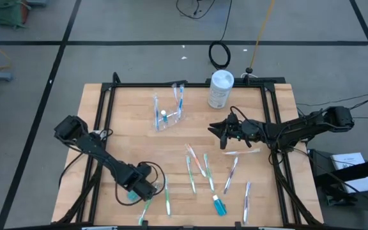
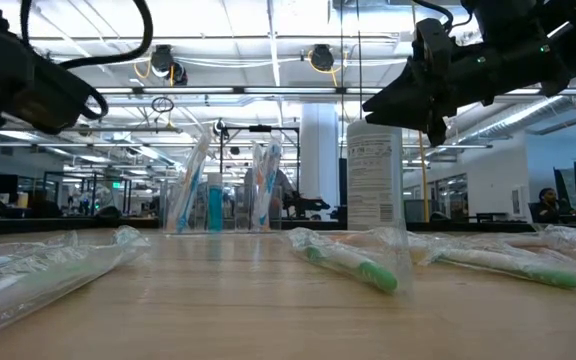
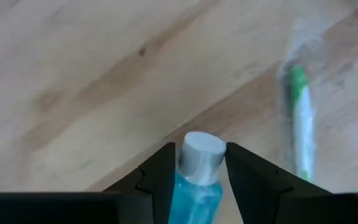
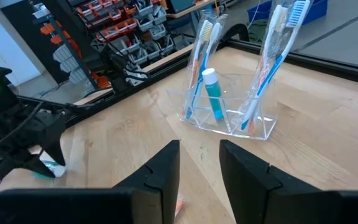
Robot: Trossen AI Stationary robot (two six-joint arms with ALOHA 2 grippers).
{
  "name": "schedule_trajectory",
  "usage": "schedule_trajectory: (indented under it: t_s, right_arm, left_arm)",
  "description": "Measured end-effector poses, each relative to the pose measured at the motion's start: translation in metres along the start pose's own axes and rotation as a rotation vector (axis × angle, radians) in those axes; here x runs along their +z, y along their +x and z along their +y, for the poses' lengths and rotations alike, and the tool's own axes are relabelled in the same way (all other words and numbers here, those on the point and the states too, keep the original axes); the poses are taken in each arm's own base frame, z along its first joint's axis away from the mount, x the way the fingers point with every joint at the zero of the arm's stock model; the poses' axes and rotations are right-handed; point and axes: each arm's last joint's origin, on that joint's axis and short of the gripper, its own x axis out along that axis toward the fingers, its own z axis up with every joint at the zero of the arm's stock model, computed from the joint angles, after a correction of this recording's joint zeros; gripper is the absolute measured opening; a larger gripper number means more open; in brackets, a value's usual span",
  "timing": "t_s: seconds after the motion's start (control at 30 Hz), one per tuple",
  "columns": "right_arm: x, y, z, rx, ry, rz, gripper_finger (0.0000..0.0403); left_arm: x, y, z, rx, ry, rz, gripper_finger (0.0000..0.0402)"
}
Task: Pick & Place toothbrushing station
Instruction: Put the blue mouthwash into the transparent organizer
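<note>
My left gripper (image 1: pixel 139 189) is over the table's near left part, pointing down and shut on a small blue tube (image 3: pixel 194 196) with a pale cap (image 3: pixel 202 155). My right gripper (image 1: pixel 224 132) hovers open with nothing between its fingers, right of the table's middle, and points level toward the clear plastic holder (image 4: pixel 229 121). The holder stands at the far middle with several toothbrushes and a blue tube (image 4: pixel 213 93) upright in it. More wrapped toothbrushes (image 1: pixel 200 167) and another blue tube (image 1: pixel 219 206) lie flat on the near half of the table. My left gripper has the blue tube's cap (image 3: pixel 191 183) between its two fingers (image 3: pixel 157 180). The fingers come from above and lie on either side of the tube. The cap end sits between the fingertips, and the tube appears clear of the wood.
A tall white canister (image 1: pixel 221 88) stands at the far edge, right of the holder. Two wrapped toothbrushes (image 1: pixel 167 199) lie close to my left gripper, one green-headed (image 3: pixel 298 118). A black frame (image 1: pixel 101 96) rims the table. Bare wood lies between the holder and my left gripper.
</note>
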Motion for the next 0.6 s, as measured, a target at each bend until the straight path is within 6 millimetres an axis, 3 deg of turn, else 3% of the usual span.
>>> schedule_trajectory:
  t_s: [0.4,0.6]
  right_arm:
    - [0.0000,0.0000,0.0000,0.000,0.002,0.000,0.0105]
    - [0.0000,0.0000,0.0000,0.000,0.002,0.000,0.0105]
  left_arm:
    - [0.0006,0.0000,0.0004,0.004,0.111,-0.012,0.0146]
    - [-0.0002,0.0008,-0.0007,0.002,0.109,0.015,0.0102]
